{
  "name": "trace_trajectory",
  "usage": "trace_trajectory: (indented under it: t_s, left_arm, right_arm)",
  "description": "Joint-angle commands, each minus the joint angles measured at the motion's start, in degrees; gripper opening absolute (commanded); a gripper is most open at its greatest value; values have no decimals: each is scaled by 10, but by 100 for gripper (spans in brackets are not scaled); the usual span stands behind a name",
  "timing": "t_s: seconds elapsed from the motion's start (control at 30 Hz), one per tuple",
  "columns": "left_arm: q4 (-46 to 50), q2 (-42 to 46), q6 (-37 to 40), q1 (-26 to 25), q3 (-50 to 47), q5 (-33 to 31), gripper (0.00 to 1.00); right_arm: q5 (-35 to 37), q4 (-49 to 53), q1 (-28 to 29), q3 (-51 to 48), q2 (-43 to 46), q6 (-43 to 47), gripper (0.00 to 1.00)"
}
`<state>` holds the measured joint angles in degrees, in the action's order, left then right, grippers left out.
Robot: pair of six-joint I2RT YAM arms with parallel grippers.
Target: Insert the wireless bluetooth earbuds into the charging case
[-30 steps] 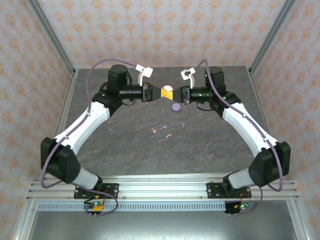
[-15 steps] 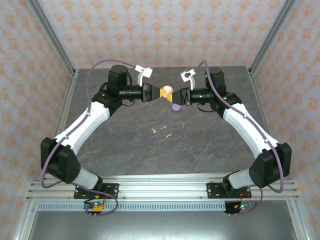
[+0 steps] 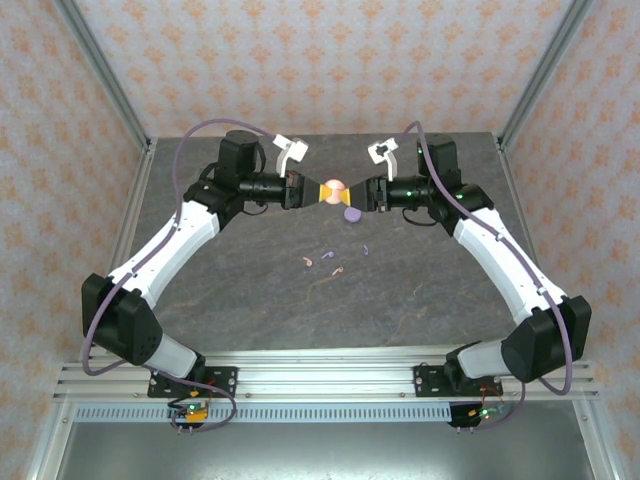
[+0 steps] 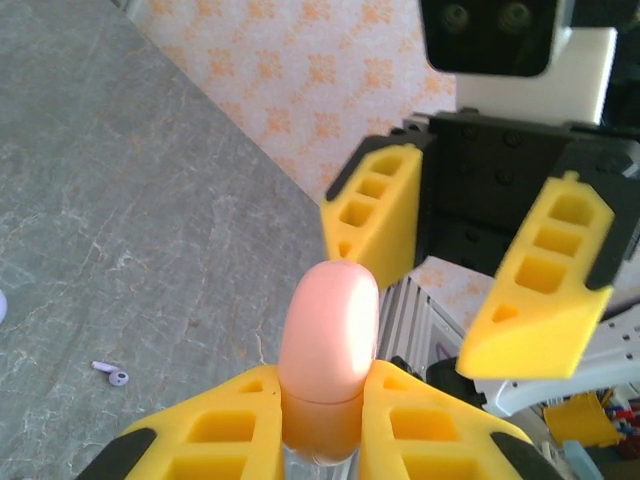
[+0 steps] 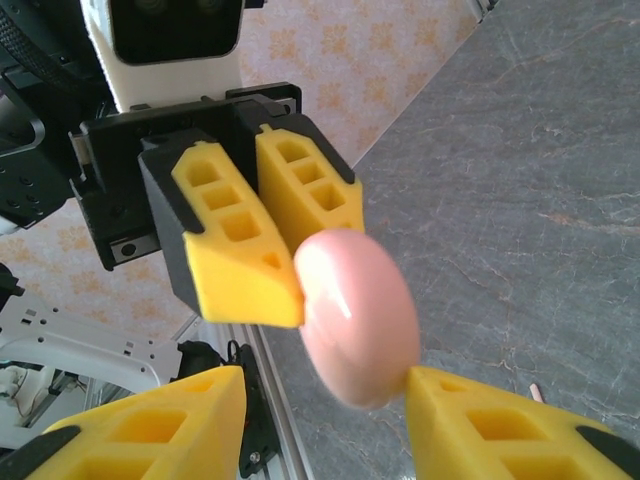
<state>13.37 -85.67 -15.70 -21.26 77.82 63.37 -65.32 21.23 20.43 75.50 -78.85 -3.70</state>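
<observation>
The left gripper (image 3: 322, 190) has its jaws clamped on a salmon-pink rounded plastic charging case (image 3: 334, 186) held above the grey stone-patterned surface (image 3: 250, 290), the right gripper (image 3: 350, 191) faces it with jaws spread apart, and 4 tiny stemmed plastic earbuds (image 3: 327, 254), seemingly 2 pink and 2 lilac, lie loose on the surface below.

No legible text anywhere (clutter perhaps blurred)

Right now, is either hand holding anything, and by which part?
The left hand pinches the pink charging case by one edge; the right hand is open, holding nothing.
</observation>
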Motion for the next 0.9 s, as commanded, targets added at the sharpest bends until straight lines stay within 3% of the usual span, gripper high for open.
trace_trajectory:
  t_s: [0.0,0.17,0.47,0.67,0.87]
  left_arm:
    - [36,2,46,-11,26,38,19]
    - [53,0,59,-11,32,42,19]
    - [51,-4,56,-12,37,39,19]
    - [48,-6,50,-13,39,33,20]
    - [9,2,20,-14,15,23,41]
  right_arm:
    - [-5,12,-2,30,-12,19,48]
    - [-3,15,-2,34,-16,20,49]
    - [-49,48,4,46,-27,43,40]
    - [-47,42,5,45,-27,39,23]
    - [-44,11,4,38,-18,20,19]
